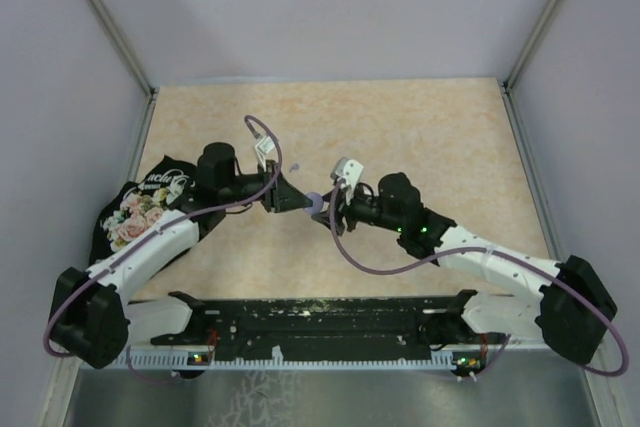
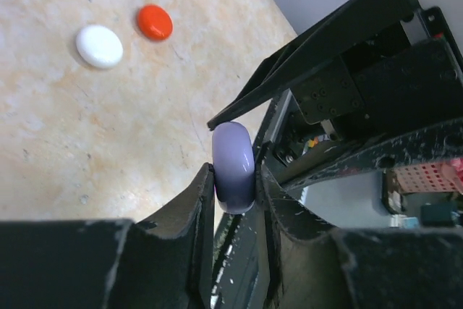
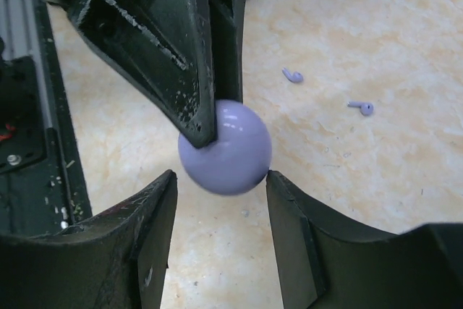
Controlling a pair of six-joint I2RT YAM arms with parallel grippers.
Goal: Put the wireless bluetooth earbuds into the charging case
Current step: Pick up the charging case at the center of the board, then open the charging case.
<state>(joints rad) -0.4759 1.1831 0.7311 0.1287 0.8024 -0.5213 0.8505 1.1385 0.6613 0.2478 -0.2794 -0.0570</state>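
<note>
I have both arms meeting over the middle of the counter (image 1: 420,137). The left end effector (image 2: 235,179) is pinching the lilac charging case (image 2: 233,168) by its two flat faces. The case is held level between the fingers, lifted off the counter.

From the right wrist I see the same case as a round disc, with the left fingers (image 3: 181,56) coming down onto it from above. The right end effector (image 3: 221,179) has its two fingers standing apart on either side of the case's rim, tips very close to it. I cannot tell whether they press on it or just clear it.

Two lilac earbuds (image 3: 292,75) lie loose on the counter beyond the case, near each other but apart, the second one (image 3: 361,107) a little further right.

The left wrist view shows a white case (image 2: 99,46) and a red case (image 2: 155,22) lying flat just beside each other. A black flower-print cloth (image 1: 135,212) lies at the counter's left edge.
</note>
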